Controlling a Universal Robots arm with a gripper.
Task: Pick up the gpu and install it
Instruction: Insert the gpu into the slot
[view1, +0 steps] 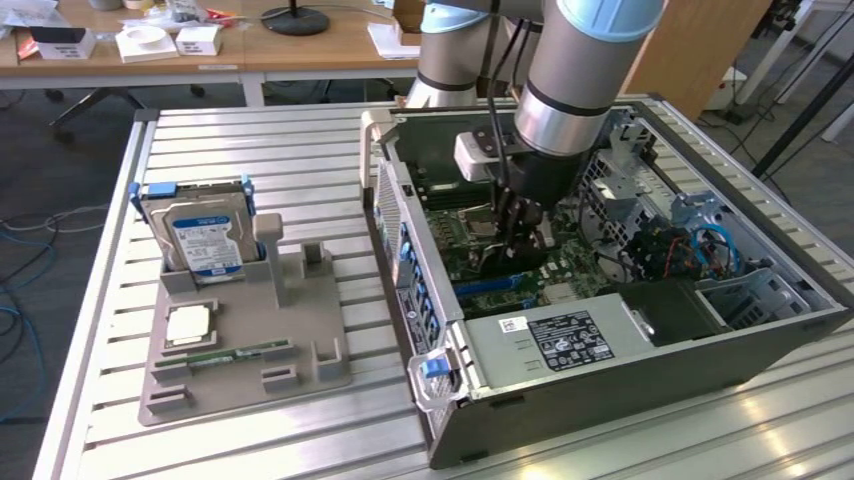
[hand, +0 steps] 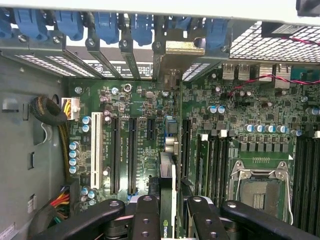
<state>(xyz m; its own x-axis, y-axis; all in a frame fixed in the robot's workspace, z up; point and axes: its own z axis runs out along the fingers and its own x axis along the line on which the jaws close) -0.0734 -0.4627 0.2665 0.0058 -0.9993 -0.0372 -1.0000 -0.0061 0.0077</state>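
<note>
A slatted metal table (view1: 267, 140) carries everything. On the half toward the exterior view's right edge lies an open computer case (view1: 747, 330), side panel off, its green motherboard (hand: 145, 100) facing up. A silver power supply (view1: 561, 340) with a black label fills the case's near corner.

A grey robot arm (view1: 587, 70) reaches straight down into the case from the far edge of the table.

Toward the table's edge on the exterior view's left sits a flat grey holder tray (view1: 240, 350). A hard drive (view1: 200, 235) with a blue-white label stands upright at its far end. A square processor chip (view1: 187, 325) and a narrow green RAM stick (view1: 234, 355) lie nearer the front.

The gpu (hand: 167, 175) is inside the case, standing on edge over the motherboard among the long expansion slots. Its metal bracket end points toward the case wall lined with blue clips (whether it is fully seated cannot be told).

The gripper (hand: 172, 200) is partly closed, its black fingers (hand: 146, 212) pressed against both faces of the gpu, holding it.
</note>
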